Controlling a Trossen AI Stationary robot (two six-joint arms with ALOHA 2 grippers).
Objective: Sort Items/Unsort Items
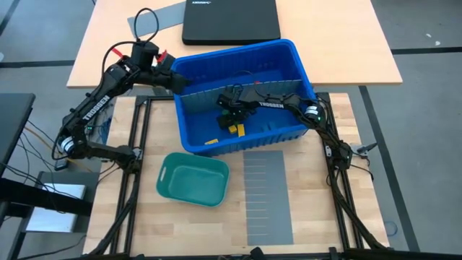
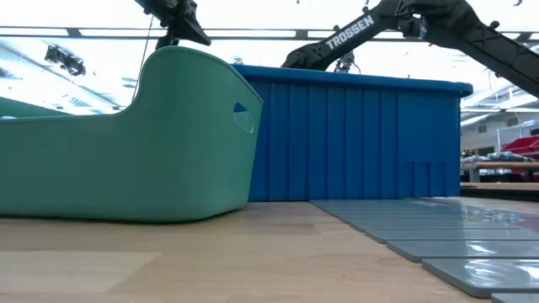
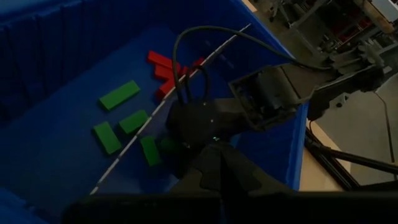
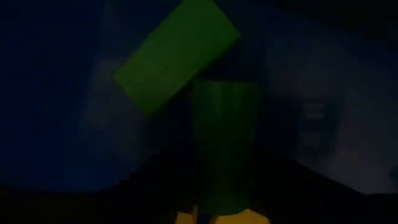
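From above, the right gripper (image 1: 232, 108) reached down into the blue bin (image 1: 303, 68), low over its floor, with yellow blocks (image 1: 236, 130) lying just past its fingertips and another yellow block (image 1: 211, 141) farther off by the near wall. How its fingers stood could not be told from there. The left gripper (image 1: 170, 72) waited at the bin's far-left rim, fingers together and empty. A teal tray (image 1: 171, 168) and a grey slotted sheet (image 1: 268, 195) lay on the table in front of the bin, well clear of both grippers.

At table height the bin's wall hid the blocks and the right gripper; the left gripper and the arms showed above it.

From the left wrist, green blocks (image 3: 119, 94) lay scattered on the bin floor on both sides of a thin divider (image 3: 155, 115), red blocks (image 3: 163, 65) beyond them, and the right gripper hung directly over the nearest green ones.

From the right wrist, one green block (image 4: 177, 55) lay flat just ahead of the fingers and a second green block (image 4: 224, 146) sat between them, though whether it was pinched could not be told.

These blocks looked light, rigid and smooth, so they would likely slide if nudged; a hold across the narrow sides seemed safest. Close neighbours and the divider would crowd the fingers.
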